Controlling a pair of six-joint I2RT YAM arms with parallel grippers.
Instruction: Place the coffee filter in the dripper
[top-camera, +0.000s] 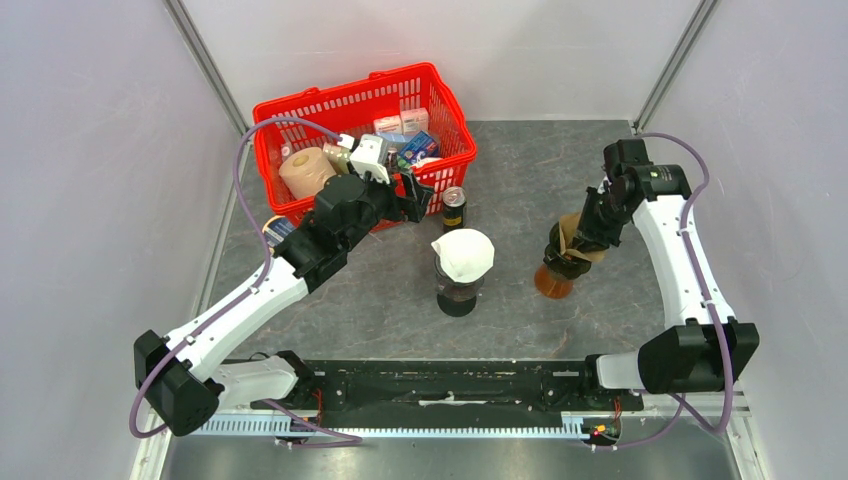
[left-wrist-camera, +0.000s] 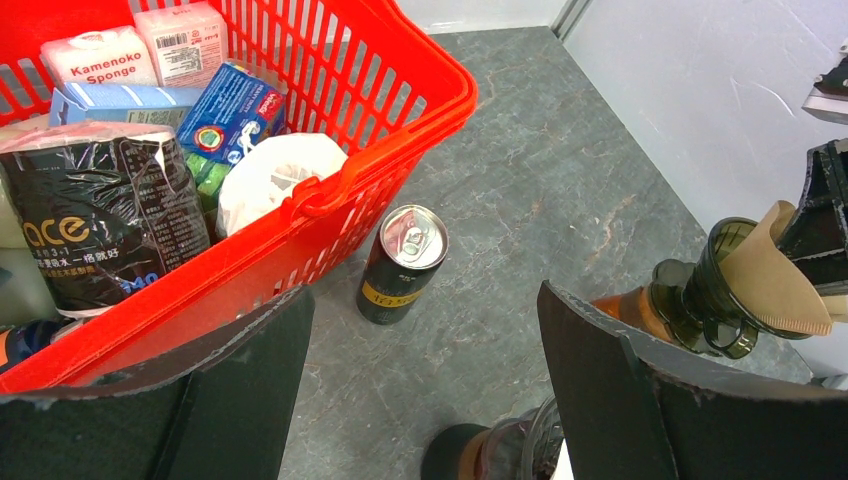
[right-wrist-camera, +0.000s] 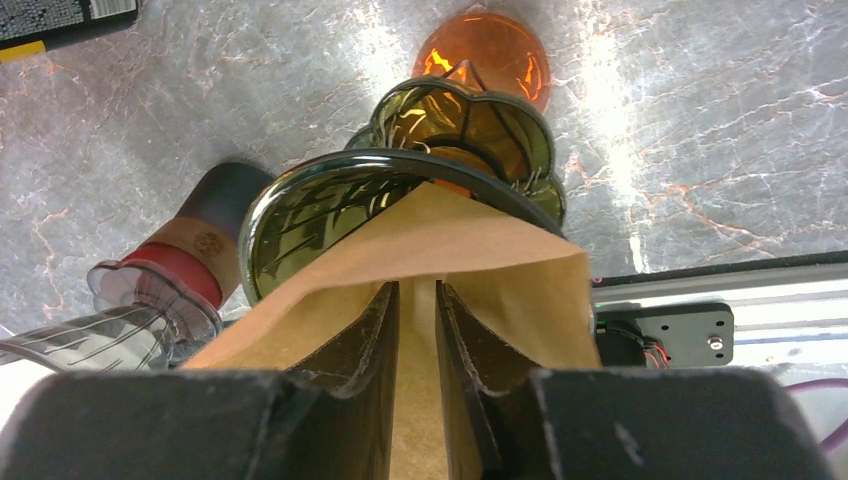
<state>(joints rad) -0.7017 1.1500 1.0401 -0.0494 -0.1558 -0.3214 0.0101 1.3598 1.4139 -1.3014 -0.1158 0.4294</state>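
Top external: brown coffee filter (top-camera: 572, 232) open around the right gripper's fingers, right over the amber dripper (top-camera: 553, 280). Left gripper (top-camera: 418, 195) parked beside the red basket (top-camera: 345, 92), near a can (top-camera: 454, 208), well apart from the dripper. Between the arms, a carafe (top-camera: 458, 295) capped with a white filter (top-camera: 464, 252).

Left wrist: spread wide, gripping nothing, looking down on can and basket wall. Far right, filter tip inside the dripper mouth.

Right wrist: narrow inside the opened paper, cone poking into the ribbed rim. Cannot tell whether seated. Likely mid-insertion. Next: push lower until the paper meets the wall, then lift straight away without dragging the paper out.
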